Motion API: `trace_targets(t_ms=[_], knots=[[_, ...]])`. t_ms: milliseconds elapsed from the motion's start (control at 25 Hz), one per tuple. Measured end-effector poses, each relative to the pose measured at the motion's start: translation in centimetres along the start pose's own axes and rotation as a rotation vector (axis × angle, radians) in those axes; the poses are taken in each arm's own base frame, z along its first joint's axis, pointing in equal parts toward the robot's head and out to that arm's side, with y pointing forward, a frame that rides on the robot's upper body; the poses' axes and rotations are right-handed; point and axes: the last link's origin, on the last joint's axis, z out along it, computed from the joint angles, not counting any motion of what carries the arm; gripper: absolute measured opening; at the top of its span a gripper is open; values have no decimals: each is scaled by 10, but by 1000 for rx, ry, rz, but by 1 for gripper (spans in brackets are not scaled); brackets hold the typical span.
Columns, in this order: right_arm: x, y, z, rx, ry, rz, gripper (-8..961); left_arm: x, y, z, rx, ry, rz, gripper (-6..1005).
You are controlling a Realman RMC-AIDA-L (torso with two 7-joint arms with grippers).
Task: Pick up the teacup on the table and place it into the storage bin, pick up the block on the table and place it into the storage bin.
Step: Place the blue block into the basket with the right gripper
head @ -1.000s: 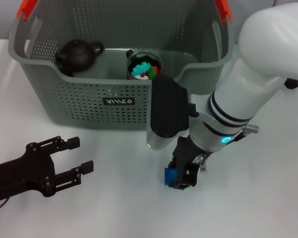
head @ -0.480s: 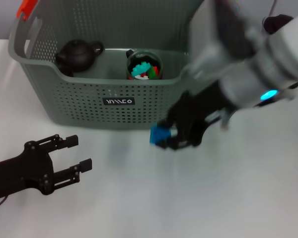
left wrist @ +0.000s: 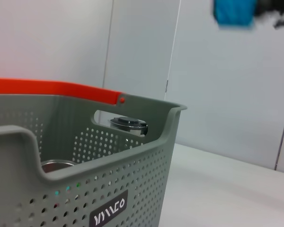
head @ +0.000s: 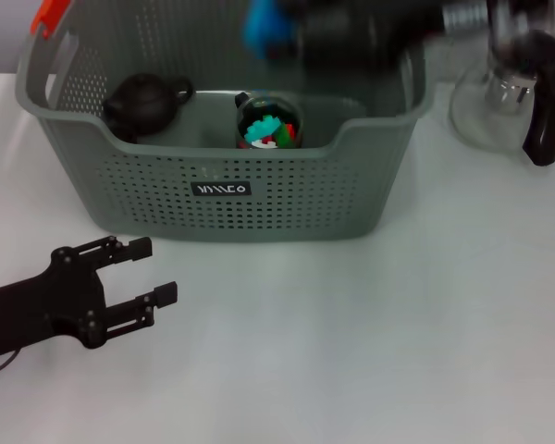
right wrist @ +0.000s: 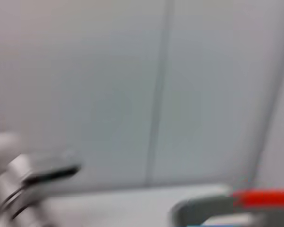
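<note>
On my head feed the right gripper [head: 291, 35] is a dark blur up over the far side of the large grey-green perforated plastic storage bin [head: 224, 190], and it is closed on the small blue block [head: 264, 28], which hangs in the air above the bin's open top rather than resting on anything. My left wrist feed shows the same blue block [left wrist: 234, 11] high above the bin [left wrist: 80, 189], against the pale wall, with the dark fingers blurred beside it. Inside the bin I see a dark round teapot [head: 144, 102] in the left part and, near the middle, a dark-rimmed teacup [head: 267, 122] standing upright with teal, red and green pieces inside it. The bin's front wall carries a small black label with white letters [head: 221, 190], and an orange handle end [head: 51, 17] shows at its far left corner. The left gripper [head: 139, 273] lies low over the white table [head: 351, 342] in front of the bin's left side, its black fingers spread apart and holding nothing. A clear glass pitcher with a black handle [head: 513, 97] stands on the table just beside the bin's right end. My right wrist feed is smeared, with only the wall and a strip of orange handle readable.
</note>
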Motion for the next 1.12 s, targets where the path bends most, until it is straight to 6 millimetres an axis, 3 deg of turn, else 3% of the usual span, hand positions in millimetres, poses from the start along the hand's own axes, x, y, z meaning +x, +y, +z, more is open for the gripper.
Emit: trace_targets(t_ms=[280, 480, 640, 760, 920, 1120], knots=[[-34, -50, 14, 331, -43, 116, 417, 1, 0, 1, -1, 7, 1, 690], [-39, -78, 50, 492, 117, 148, 416, 2, -1, 0, 4, 8, 1, 690], [-29, -88, 90, 499, 315, 116, 416, 2, -3, 1, 8, 6, 3, 690], [-8, -85, 121, 468, 450, 72, 416, 2, -3, 1, 14, 10, 1, 690], [12, -81, 142, 468, 522, 20, 416, 1, -2, 1, 15, 15, -6, 690], [28, -72, 154, 437, 564, 2, 416, 1, -2, 1, 15, 16, -8, 690]])
